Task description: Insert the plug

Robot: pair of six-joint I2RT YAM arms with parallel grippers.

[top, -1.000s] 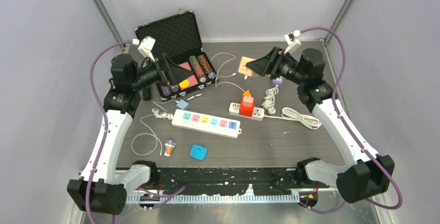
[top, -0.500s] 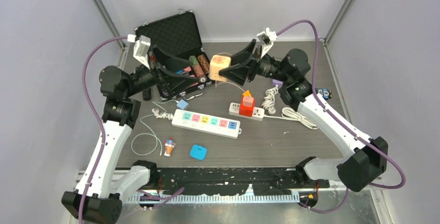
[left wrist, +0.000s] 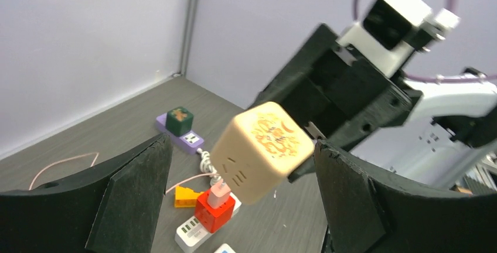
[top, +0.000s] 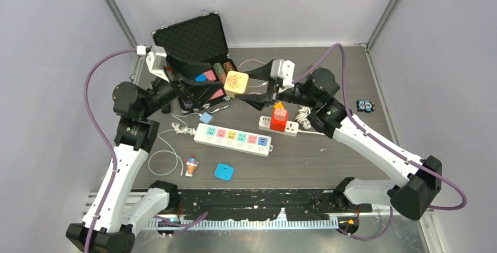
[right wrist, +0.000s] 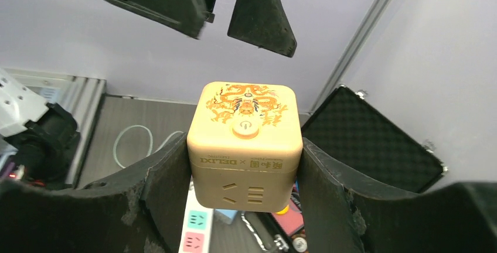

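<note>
Grasping the beige cube socket (right wrist: 245,130) with the right end effector (right wrist: 246,177), one finger flat on each side wall. Lifted high in the air, over the desk (top: 328,159), between the two arms and near the open black case (top: 193,39). Facing it from the other side with the left end effector (left wrist: 241,147), spread wide and holding nothing, close to the cube but not touching it.

Looks like hard, smooth plastic with round corners. Likely light, not soft at all, and a bit slippery. Could twist in the grip when pushed.

Best to hold by two flat side walls, as now. Leave the faces with the little holes bare, and stay off the round button on the dragon face.

Cannot tell which plug goes in. Maybe the small blue plug (top: 205,117), lying on the desk just beside the long white power strip (top: 233,139). Best to pinch that by its hard body, not its thin bendy wire.
</note>
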